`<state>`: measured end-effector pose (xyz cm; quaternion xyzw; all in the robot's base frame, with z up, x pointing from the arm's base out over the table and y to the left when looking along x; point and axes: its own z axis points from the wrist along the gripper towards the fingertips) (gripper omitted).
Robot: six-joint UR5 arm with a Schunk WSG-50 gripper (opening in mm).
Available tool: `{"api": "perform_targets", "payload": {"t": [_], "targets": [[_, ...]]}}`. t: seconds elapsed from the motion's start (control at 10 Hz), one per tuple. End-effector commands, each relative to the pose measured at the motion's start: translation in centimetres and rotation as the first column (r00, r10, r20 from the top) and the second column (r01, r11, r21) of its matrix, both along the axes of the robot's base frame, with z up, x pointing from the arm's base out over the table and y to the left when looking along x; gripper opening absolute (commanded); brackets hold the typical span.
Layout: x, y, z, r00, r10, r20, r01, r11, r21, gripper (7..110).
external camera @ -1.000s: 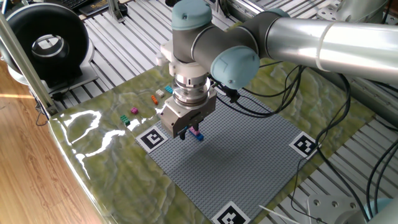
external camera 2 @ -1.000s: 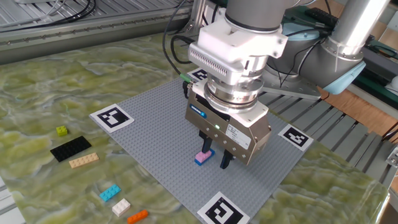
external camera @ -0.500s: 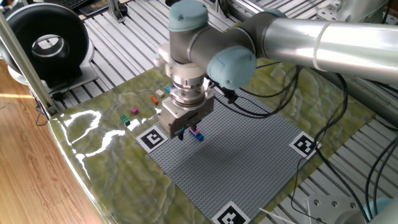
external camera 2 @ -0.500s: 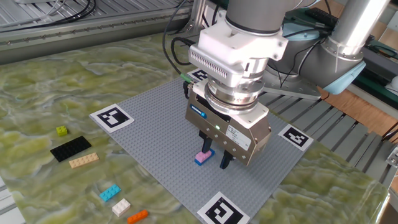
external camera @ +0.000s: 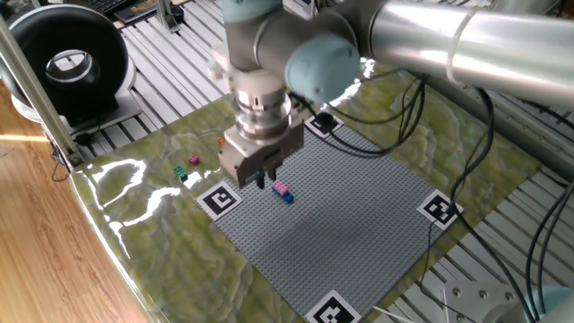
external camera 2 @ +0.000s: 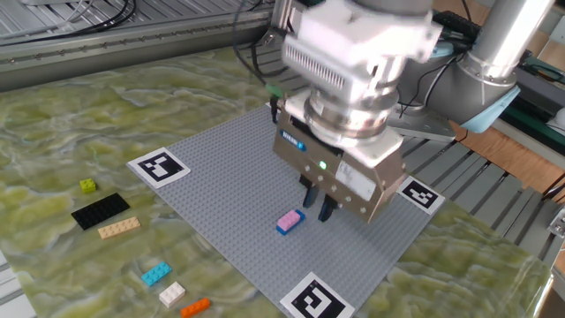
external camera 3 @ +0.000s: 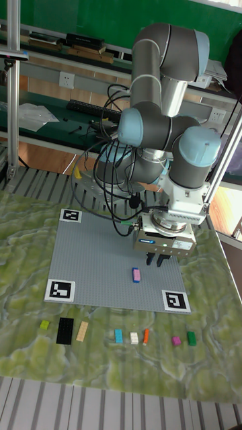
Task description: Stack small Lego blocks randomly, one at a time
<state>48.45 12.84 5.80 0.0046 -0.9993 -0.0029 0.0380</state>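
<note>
Placement looks finished: small pink plastic brick (external camera 2: 290, 218) sits on small blue brick (external camera 2: 284, 228), just below-left of the empty, nearly closed gripper (external camera 2: 317, 205). Next, fetch another loose brick.

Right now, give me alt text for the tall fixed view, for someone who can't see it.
A UR5 arm's end effector hovers above a pink-on-blue Lego stack on a grey baseplate. Loose bricks and a black plate line the green mat's near edge.
</note>
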Motion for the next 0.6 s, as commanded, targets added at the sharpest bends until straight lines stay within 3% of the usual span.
{"api": "perform_targets", "payload": {"t": [0.0,0.2,0.3,0.5], "targets": [[2.2,-0.1,3.9,1.0,0.01,0.024,-0.011,0.999,0.053,44],[5.7,-1.0,3.6,0.996,0.006,0.084,-0.013,0.997,0.078,44],[7.2,-1.1,3.9,0.995,-0.005,0.102,-0.005,0.995,0.101,22],[9.4,-3.1,4.7,0.993,0.013,0.116,-0.025,0.994,0.105,22]]}}
